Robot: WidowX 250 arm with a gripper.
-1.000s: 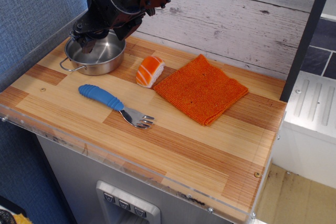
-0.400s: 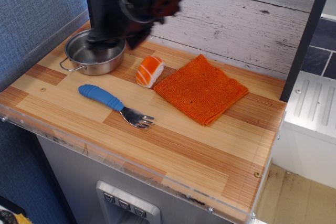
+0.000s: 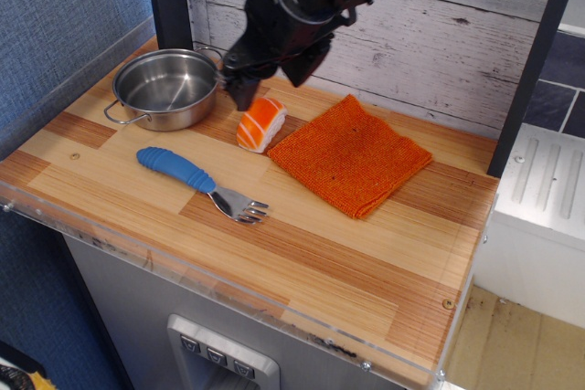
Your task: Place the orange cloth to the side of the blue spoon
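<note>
Steel pot (image 3: 167, 89), nothing inside

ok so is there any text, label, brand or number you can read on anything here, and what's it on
None: no readable text, label, brand or number shows in this view.
The orange cloth, blue fork, steel pot, sushi piece and wooden counter carry no markings.
The buttons on the grey panel below the counter may bear symbols, but they are too small to read.
The gripper shows no lettering either.
</note>
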